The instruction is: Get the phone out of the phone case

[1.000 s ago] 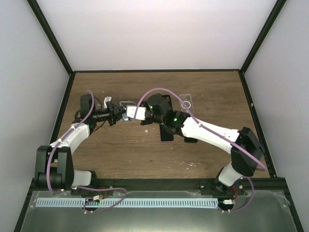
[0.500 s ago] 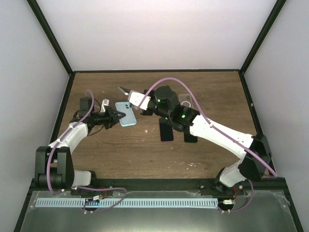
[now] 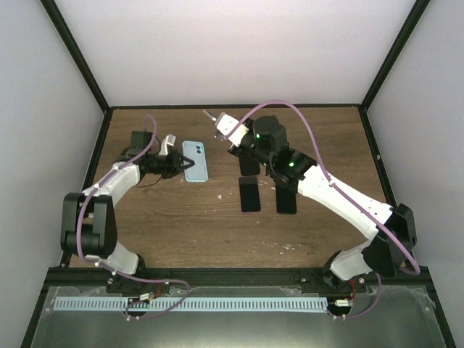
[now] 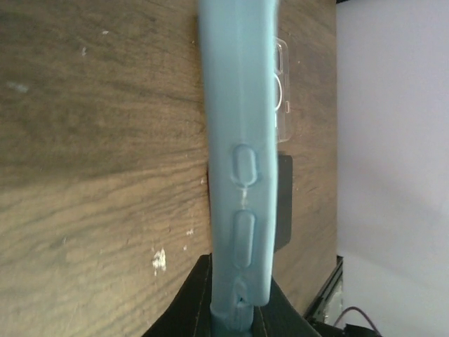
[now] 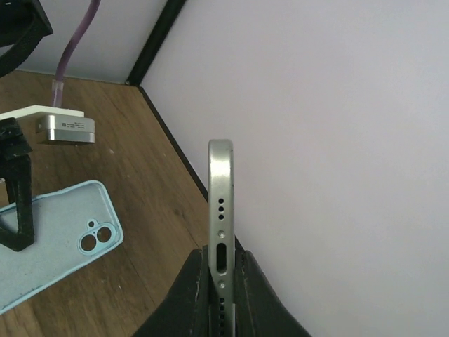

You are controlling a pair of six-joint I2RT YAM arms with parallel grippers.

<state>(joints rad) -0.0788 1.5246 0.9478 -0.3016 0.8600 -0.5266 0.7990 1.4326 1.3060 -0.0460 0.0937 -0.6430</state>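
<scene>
Phone and case apart: the left hand (image 3: 176, 164) is clamped on one long side of the pale blue phone case (image 3: 194, 161), held flat, camera cutout up, at the far left of the wooden bench (image 3: 181, 225). To its right, well clear of it, the right hand (image 3: 230, 135) pinches the silver-edged phone (image 3: 221, 125) on edge, raised near the back wall. Two dark slabs (image 3: 250, 194) (image 3: 286, 197) lie side by side on the bench at mid-table.

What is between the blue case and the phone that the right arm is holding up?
Nothing. In the overhead view only bare wooden table shows between the case and the phone.
</scene>
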